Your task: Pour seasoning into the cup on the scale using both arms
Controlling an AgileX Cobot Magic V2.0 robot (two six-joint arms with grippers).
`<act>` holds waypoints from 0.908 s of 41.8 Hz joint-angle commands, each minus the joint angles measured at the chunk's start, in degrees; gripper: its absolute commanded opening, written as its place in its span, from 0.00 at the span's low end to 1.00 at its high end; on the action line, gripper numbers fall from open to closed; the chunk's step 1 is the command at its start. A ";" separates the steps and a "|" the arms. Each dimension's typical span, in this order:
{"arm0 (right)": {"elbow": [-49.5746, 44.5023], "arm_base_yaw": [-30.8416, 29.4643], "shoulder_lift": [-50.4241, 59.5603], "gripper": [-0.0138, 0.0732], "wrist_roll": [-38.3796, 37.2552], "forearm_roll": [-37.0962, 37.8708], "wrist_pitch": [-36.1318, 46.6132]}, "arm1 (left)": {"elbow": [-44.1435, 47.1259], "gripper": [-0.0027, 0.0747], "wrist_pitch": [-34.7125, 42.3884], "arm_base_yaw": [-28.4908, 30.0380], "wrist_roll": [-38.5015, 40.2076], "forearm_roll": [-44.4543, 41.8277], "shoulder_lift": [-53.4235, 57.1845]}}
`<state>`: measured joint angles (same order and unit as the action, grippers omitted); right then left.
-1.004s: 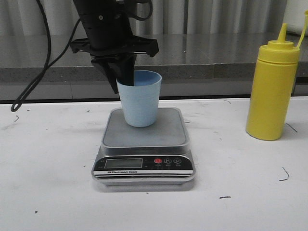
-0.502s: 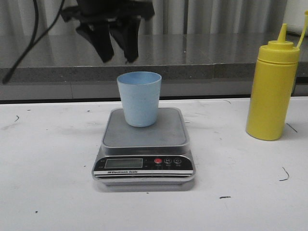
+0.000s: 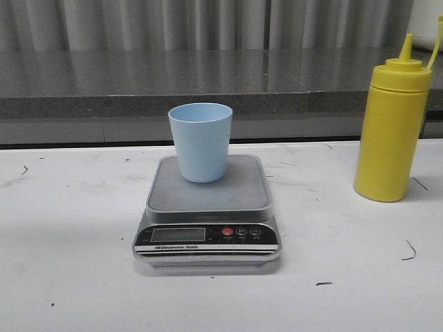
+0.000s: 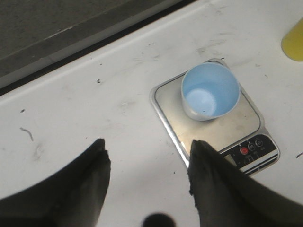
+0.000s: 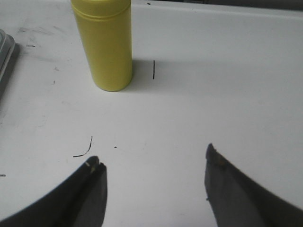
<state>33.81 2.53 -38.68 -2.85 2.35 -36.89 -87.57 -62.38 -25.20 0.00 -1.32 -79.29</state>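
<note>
The pale blue cup (image 3: 201, 141) stands upright and empty on the grey platform of the silver scale (image 3: 206, 200) at the table's middle. The yellow seasoning bottle (image 3: 392, 124) stands upright to the right, its nozzle cap on. Neither arm shows in the front view. In the left wrist view my left gripper (image 4: 148, 145) hangs open high above the table, with the cup (image 4: 209, 91) and scale (image 4: 246, 123) below and ahead of it. My right gripper (image 5: 154, 160) is open over bare table, and the seasoning bottle (image 5: 105, 43) stands ahead of it, apart from the fingers.
The white table (image 3: 69, 228) carries a few dark scuff marks. A dark grey ledge (image 3: 221, 76) and curtain run along the back edge. The scale's red button (image 3: 227, 232) and display face the front.
My left gripper let go of the cup, rose open above it, and has left the front view. The cup stays on the scale. The bottle has not moved.
</note>
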 commanded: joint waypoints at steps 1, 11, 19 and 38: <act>1.77 -0.22 -0.24 0.71 0.48 0.71 3.21 | 3.01 0.50 2.68 1.97 0.49 -0.22 7.74; 1.77 -0.22 -0.24 0.71 0.48 0.71 3.21 | 14.08 0.50 4.49 4.39 0.49 -0.22 21.22; 1.77 -0.22 -0.24 0.71 0.48 0.71 3.21 | 21.63 0.50 4.49 4.44 0.62 -0.22 32.52; 1.77 -0.22 -0.24 0.71 0.48 0.71 3.21 | 34.45 0.50 4.74 4.44 2.49 -0.11 51.10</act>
<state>33.81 2.53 -38.68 -2.85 2.35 -36.89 -53.25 -61.58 -20.92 1.72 -1.66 -29.24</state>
